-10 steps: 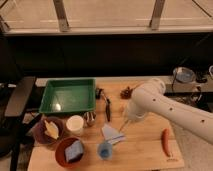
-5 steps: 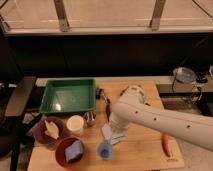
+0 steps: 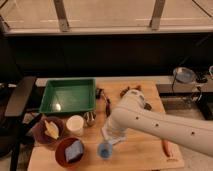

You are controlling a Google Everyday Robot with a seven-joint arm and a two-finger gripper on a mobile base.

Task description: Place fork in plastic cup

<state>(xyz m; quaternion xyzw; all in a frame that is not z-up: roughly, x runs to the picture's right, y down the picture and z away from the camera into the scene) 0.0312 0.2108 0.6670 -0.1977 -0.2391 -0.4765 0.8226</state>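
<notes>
The white arm (image 3: 165, 125) reaches across the wooden table (image 3: 135, 155) from the right, its bulky end hiding the tool (image 3: 111, 136), which sits just above and right of the blue plastic cup (image 3: 104, 149); it is shut, but I cannot tell what it grips. The fork is not visible. Left of the cup stand a red bowl (image 3: 70, 151), a cream-white cup (image 3: 75, 125) and a green tray (image 3: 68, 96). An orange carrot (image 3: 166, 148) lies near the right edge.

The white gripper (image 3: 111, 134) hangs just above the translucent blue plastic cup (image 3: 105, 149) on the tan wooden counter (image 3: 140, 155). A green tray (image 3: 67, 96), cream cup (image 3: 75, 125) and orange carrot (image 3: 166, 148) lie around.
</notes>
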